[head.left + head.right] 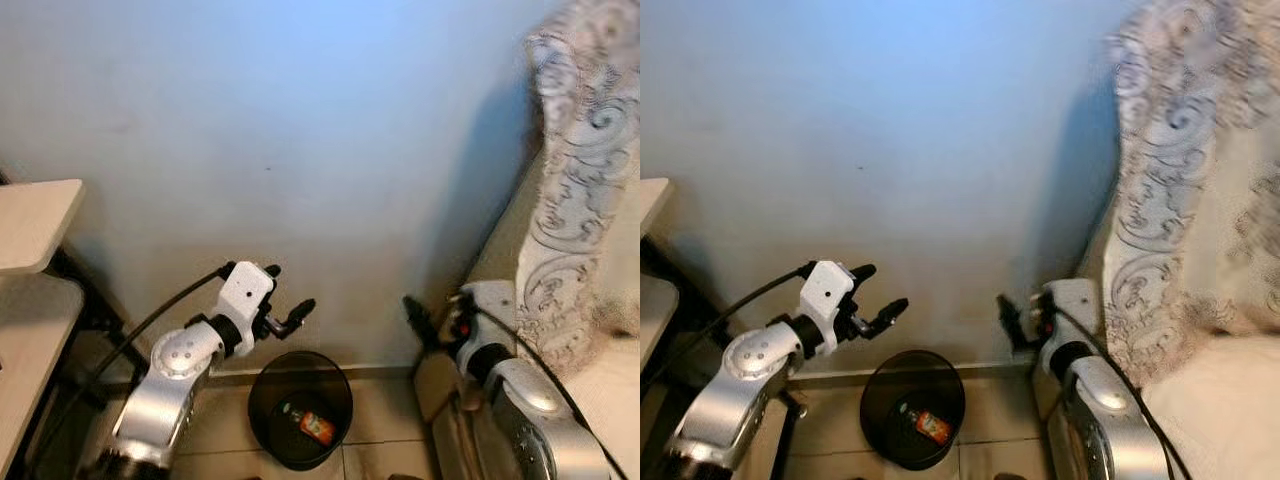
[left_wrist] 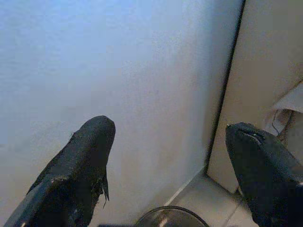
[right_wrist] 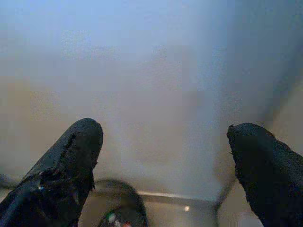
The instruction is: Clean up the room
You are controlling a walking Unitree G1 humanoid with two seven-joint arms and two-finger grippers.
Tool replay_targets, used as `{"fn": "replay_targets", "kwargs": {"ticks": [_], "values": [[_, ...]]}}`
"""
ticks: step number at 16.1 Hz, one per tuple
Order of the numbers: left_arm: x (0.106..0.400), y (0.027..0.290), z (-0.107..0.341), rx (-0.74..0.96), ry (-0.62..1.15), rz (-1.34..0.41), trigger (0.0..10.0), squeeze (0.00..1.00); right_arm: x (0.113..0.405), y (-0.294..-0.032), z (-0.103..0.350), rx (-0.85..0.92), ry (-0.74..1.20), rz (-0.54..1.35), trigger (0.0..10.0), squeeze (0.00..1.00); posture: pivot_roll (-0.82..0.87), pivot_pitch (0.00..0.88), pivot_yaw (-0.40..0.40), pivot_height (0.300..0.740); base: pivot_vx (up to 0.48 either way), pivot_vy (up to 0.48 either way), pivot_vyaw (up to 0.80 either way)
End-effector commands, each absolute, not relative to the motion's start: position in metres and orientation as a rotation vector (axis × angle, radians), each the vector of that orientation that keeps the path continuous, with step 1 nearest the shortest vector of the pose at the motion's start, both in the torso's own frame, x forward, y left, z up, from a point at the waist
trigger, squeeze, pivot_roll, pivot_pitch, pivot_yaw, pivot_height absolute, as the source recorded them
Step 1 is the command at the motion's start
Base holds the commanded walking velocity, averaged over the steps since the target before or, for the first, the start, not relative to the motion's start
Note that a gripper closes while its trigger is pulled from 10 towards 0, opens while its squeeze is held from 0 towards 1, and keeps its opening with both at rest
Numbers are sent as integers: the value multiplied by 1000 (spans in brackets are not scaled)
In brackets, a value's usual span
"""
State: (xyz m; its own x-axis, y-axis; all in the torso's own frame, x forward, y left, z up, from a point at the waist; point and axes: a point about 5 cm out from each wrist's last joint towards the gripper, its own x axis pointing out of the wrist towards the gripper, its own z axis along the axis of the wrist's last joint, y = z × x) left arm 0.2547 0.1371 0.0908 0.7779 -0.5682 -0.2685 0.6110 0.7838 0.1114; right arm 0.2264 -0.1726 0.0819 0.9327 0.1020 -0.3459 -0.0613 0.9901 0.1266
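A pale wall [image 1: 300, 150] takes up most of what lies ahead, with a patterned curtain [image 1: 575, 200] hanging on the right and the edge of a light worktop [image 1: 30, 225] on the left. On the tiled floor [image 1: 380, 400] against the wall stands a round black bin [image 1: 300, 408], and inside it lies an orange-labelled piece of rubbish [image 1: 316, 428], too small to name.

The left pincer [image 1: 290, 318] is raised just above the bin's rim on the left side, its two fingers [image 2: 80, 170] spread wide with nothing between them. The right pincer [image 1: 418, 318] is held up beside the curtain, to the right of the bin and apart from it, also spread and empty, as its fingers [image 3: 66, 170] show.

Judging by this, a drop into the bin looks finished, so the step in hand is likely pulling clear and looking for the next thing to tidy. To do that well, the left arm should lift straight up and back so it does not knock the bin, and the right arm should keep off the curtain as the robot turns away.
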Motion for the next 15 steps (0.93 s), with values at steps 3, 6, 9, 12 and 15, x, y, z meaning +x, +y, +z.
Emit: {"fn": "replay_targets", "kwargs": {"ticks": [3,6,9,12,15], "values": [[241,152,98,167,291,-491,10000,0,216,-187,83,130,353,-69,10000,0,-83,0,69,740,0,0,-781],[231,164,100,201,327,-449,10000,0,209,-180,83,158,368,-78,10000,0,-74,0,66,740,0,0,-783],[229,164,105,230,329,-393,10000,0,209,-174,79,158,389,-66,10000,0,-62,0,54,740,0,0,-788],[231,166,107,193,312,-338,10000,0,218,-175,88,144,368,-65,10000,0,-56,0,47,740,0,0,-788],[231,169,111,193,306,-295,10000,0,223,-181,91,103,358,-56,10000,0,-44,0,35,740,0,0,-788]]}}
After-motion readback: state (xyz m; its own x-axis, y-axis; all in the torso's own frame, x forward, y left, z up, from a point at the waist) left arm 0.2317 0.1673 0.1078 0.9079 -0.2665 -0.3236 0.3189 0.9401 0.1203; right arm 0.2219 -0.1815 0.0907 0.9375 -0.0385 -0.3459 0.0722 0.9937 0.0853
